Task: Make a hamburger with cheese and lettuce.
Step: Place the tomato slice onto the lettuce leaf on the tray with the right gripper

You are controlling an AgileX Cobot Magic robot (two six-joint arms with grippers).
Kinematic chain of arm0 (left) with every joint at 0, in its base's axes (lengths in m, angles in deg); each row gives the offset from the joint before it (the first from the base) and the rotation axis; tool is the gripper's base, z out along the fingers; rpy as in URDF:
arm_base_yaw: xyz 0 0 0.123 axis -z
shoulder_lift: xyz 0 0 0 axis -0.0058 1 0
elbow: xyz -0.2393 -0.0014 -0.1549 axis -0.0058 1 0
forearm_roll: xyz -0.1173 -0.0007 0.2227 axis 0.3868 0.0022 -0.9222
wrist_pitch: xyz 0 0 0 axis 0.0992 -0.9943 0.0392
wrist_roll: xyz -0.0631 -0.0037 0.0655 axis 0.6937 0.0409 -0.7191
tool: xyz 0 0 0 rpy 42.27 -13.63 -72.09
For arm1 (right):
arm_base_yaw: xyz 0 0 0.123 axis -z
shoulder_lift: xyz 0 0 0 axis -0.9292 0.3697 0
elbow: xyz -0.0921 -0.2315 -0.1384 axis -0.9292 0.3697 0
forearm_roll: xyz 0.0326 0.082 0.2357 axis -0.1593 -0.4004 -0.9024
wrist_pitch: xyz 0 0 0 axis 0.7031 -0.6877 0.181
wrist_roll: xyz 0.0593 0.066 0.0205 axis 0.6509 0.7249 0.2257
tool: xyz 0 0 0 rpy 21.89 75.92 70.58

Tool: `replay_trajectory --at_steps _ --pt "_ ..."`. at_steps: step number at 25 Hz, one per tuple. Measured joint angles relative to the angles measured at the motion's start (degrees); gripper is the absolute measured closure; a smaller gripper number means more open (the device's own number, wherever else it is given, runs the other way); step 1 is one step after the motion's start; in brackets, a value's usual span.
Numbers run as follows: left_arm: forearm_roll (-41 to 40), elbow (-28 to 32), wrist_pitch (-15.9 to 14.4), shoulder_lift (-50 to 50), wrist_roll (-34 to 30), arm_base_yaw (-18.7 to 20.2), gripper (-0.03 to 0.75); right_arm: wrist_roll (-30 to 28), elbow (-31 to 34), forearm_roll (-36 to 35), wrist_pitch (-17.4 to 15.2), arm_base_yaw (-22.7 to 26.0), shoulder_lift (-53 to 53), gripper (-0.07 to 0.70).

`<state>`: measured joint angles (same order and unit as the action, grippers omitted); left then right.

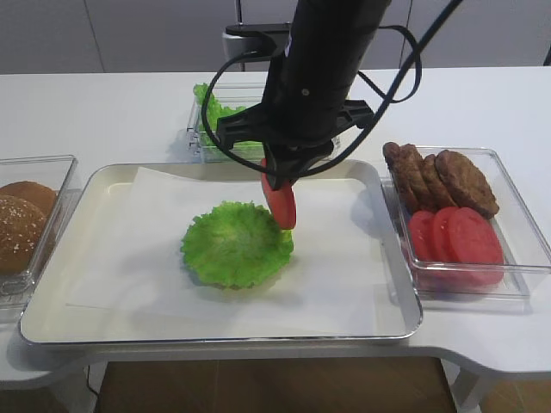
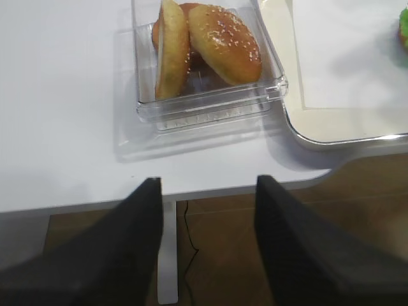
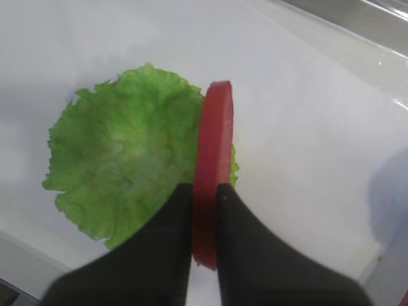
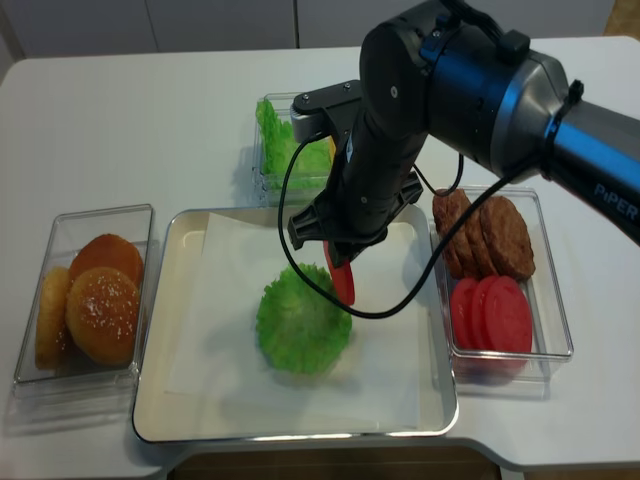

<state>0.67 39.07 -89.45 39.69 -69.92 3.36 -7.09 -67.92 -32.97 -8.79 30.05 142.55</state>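
I have the right gripper (image 3: pixel 204 217) reaching down over the metal tray (image 1: pixel 392 318) from the far side, its black wrist pointing steeply at the white paper liner (image 1: pixel 344 275). Its two fingers are closed tight on a red tomato slice (image 1: pixel 280 202), held on edge so the disc stands nearly vertical. On my wrist view the slice hangs over the right-hand rim of the lettuce (image 3: pixel 121 153); I cannot tell whether its lower edge touches the leaf. That lettuce tops the hamburger (image 4: pixel 303 322), which sits near the middle of the tray on the paper. The left gripper (image 2: pixel 207 223) hangs off the near edge of the table, well left of the tray, fingers partly open with nothing between them, looking down on the clear box of seeded buns (image 2: pixel 220 41) just beside the tray's left rim. Right of the tray stands a clear box of tomato slices (image 1: pixel 456 237) and brown patties (image 1: pixel 439 176); behind the tray, a tub of spare green leaves (image 4: pixel 275 140).
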Motion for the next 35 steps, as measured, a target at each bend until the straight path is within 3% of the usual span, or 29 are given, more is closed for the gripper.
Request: replay_trajectory --at_steps 15,29,35 --pt "0.0 0.0 0.0 0.0 0.0 0.0 0.363 0.0 0.0 -0.1 -0.7 -0.3 0.0 0.540" --pt "0.0 0.0 0.0 0.0 0.0 0.0 0.363 -0.1 -0.9 5.4 -0.6 -2.9 0.0 0.540" --pt "0.0 0.0 0.0 0.0 0.0 0.0 0.363 -0.1 -4.1 9.3 -2.8 -3.4 0.0 0.540"
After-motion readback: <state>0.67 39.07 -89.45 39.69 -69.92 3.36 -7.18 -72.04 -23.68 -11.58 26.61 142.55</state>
